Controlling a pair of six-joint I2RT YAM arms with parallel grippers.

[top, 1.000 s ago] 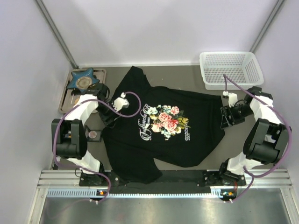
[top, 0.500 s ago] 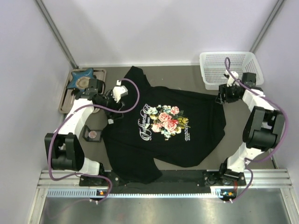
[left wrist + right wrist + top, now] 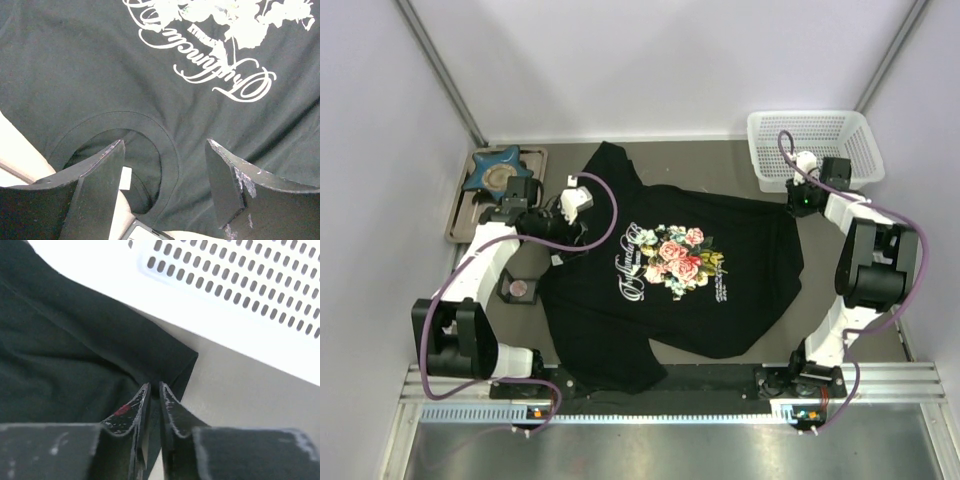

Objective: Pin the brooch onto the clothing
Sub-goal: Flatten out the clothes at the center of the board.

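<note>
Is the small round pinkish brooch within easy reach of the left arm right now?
Probably yes: the pinkish brooch lies uncovered beside that arm, and the left gripper is open and empty.

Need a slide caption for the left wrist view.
Left gripper, jaws open, over the collar of the shirt, white lettering beyond.

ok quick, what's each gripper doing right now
left gripper: open, holding nothing
right gripper: closed on the corner of the shirt
</note>
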